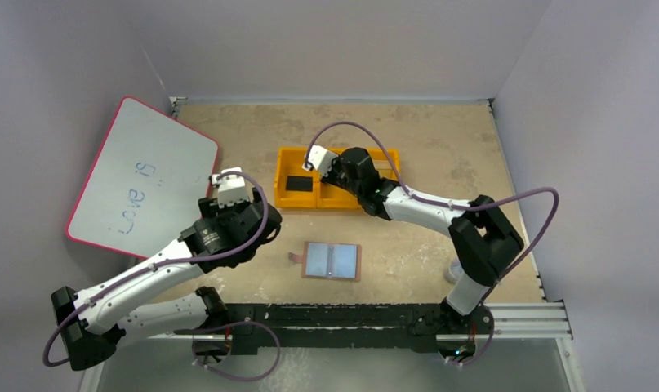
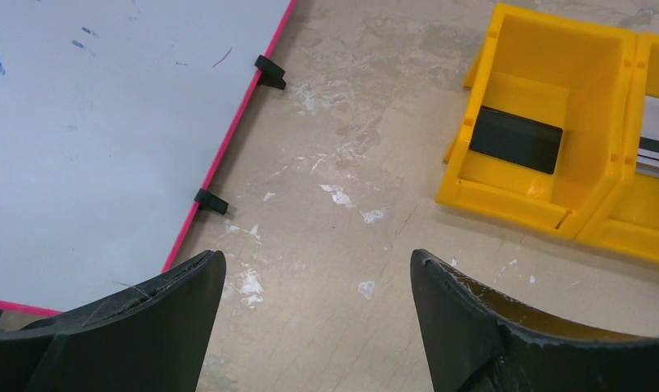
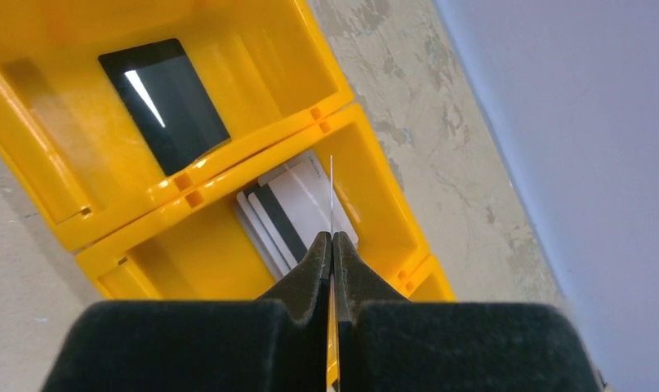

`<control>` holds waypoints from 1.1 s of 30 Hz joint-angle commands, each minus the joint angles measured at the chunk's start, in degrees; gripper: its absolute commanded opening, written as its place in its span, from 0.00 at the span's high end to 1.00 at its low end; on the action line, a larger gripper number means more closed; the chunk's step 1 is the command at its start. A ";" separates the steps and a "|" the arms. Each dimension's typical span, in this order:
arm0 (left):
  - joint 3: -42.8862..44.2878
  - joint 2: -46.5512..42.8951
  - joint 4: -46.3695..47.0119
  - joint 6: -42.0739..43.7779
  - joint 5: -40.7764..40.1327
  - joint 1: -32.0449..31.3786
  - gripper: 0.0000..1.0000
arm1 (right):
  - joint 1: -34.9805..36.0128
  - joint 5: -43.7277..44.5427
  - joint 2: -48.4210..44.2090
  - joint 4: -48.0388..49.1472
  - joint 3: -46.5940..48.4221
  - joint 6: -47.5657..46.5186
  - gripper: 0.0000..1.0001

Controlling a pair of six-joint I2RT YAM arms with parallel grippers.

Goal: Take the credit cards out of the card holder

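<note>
The card holder [image 1: 332, 261] lies open and flat on the table between the two arms, tan-edged with pale blue-grey inner panels and a snap tab on its left. My right gripper [image 3: 332, 237] hangs over the middle compartment of the orange tray [image 1: 287, 150]. It is shut on a thin credit card [image 3: 331, 184], seen edge-on as a pale line past the fingertips. Below it, a few pale cards [image 3: 297, 208] lie fanned in that compartment. My left gripper [image 2: 318, 261] is open over bare table, with nothing between its fingers.
A black card [image 3: 162, 102] lies in the tray's left compartment [image 2: 515, 140]. A pink-rimmed whiteboard [image 1: 142, 175] leans at the left, its edge [image 2: 228, 147] close to my left gripper. Walls close in the table at the back and the sides.
</note>
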 commanded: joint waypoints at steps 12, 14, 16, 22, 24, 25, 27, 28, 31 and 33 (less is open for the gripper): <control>3.41 -2.26 -4.02 -1.82 -7.05 0.12 0.16 | 0.06 4.52 7.50 -2.76 9.71 -8.82 1.00; 3.12 -3.21 -3.62 -1.75 -6.96 0.12 0.16 | 0.06 3.41 7.71 -2.63 9.67 -9.87 1.00; 2.93 -3.82 -3.12 -1.23 -6.58 0.17 0.16 | 0.06 3.93 8.71 -3.40 10.08 -10.87 1.00; 3.83 -4.37 -5.17 -3.08 -7.73 0.12 0.16 | 0.06 5.67 10.45 -1.01 9.38 -14.38 1.00; 3.69 -5.13 -5.50 -3.48 -7.95 0.12 0.16 | 0.06 6.05 10.67 0.69 9.15 -15.57 1.00; 3.67 -5.60 -5.35 -3.50 -7.96 0.12 0.16 | 0.06 5.42 10.96 1.24 9.13 -16.29 1.00; 3.63 -6.41 -5.24 -3.47 -7.96 0.12 0.16 | -0.03 5.07 12.40 1.35 9.56 -17.42 1.00; 3.53 -6.77 -5.21 -3.49 -7.96 0.12 0.16 | -0.03 5.17 13.04 1.70 9.84 -17.47 1.00; 3.47 -7.67 -5.20 -3.56 -7.98 0.14 0.16 | -0.11 5.21 14.76 3.10 9.88 -17.80 1.00; 3.43 -8.26 -5.20 -3.58 -8.03 0.12 0.16 | -0.11 5.32 15.56 4.19 9.86 -18.17 0.96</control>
